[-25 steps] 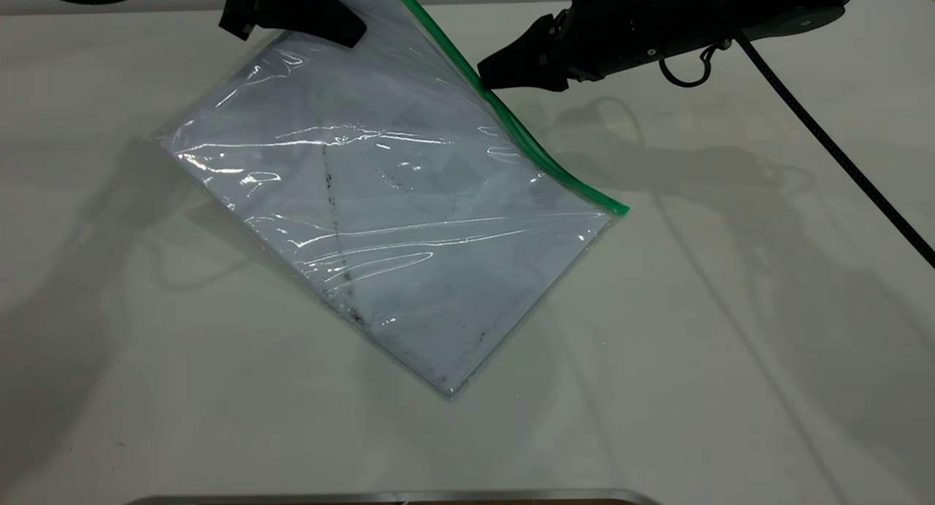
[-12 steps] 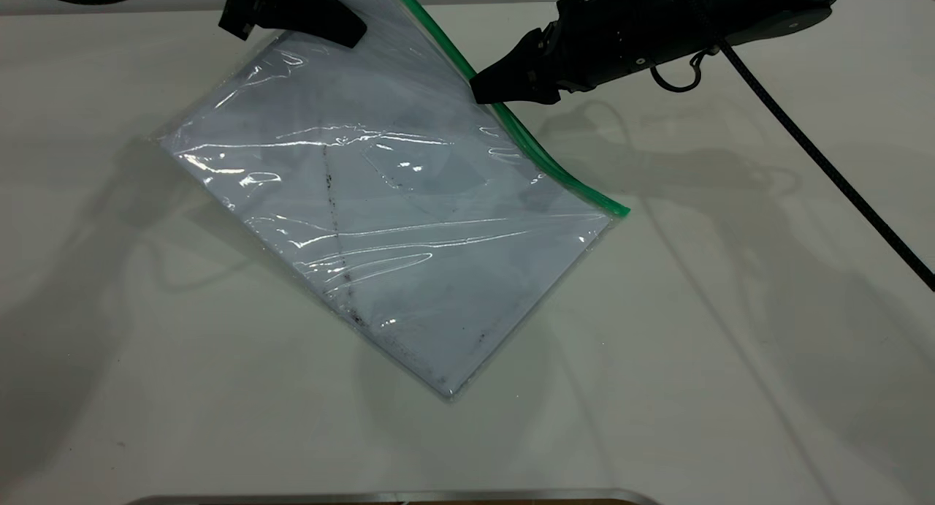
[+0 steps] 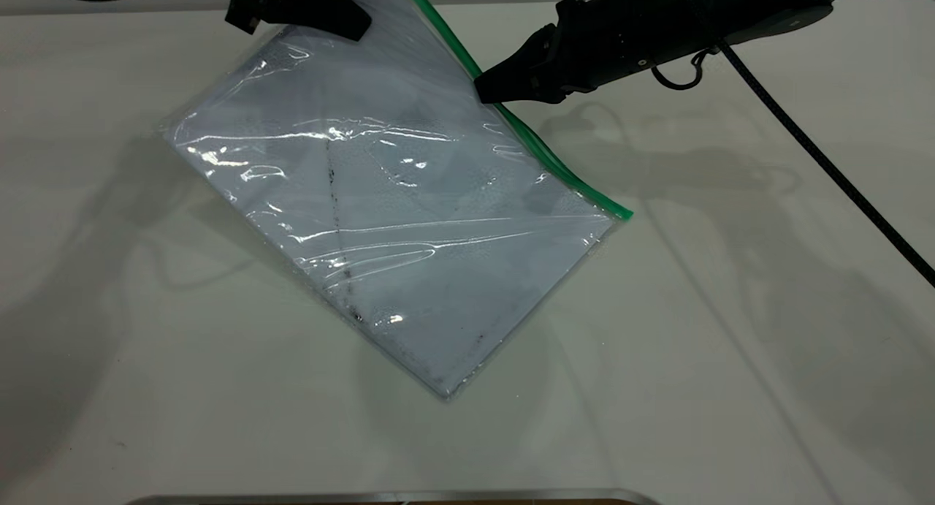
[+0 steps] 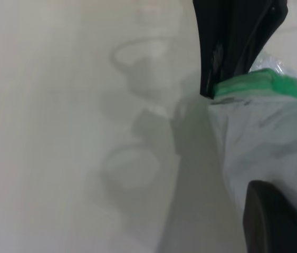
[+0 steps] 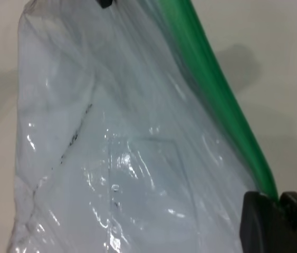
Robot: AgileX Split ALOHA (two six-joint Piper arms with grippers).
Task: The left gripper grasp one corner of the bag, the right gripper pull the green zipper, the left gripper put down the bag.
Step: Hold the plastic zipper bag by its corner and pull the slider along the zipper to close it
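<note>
Bag [image 3: 387, 220] lifted a bit higher by left gripper [image 3: 350, 26] (corner pinched tight). Green zipper [image 3: 540, 150] now nipped by right gripper [image 3: 486, 94], fingers closed on strip. Pull prob. next.

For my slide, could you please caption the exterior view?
Left gripper lifts the bag by a corner; right gripper meets the green zipper.

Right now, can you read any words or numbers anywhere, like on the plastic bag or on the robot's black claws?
No words, numbers or signs can be read anywhere.
The bag: only a dark smudge line and white sheets inside, no print showing.
The green zipper: plain, no lettering.
The left tool and the right tool: plain black, no labels in view.
The table: bare of writing.
</note>
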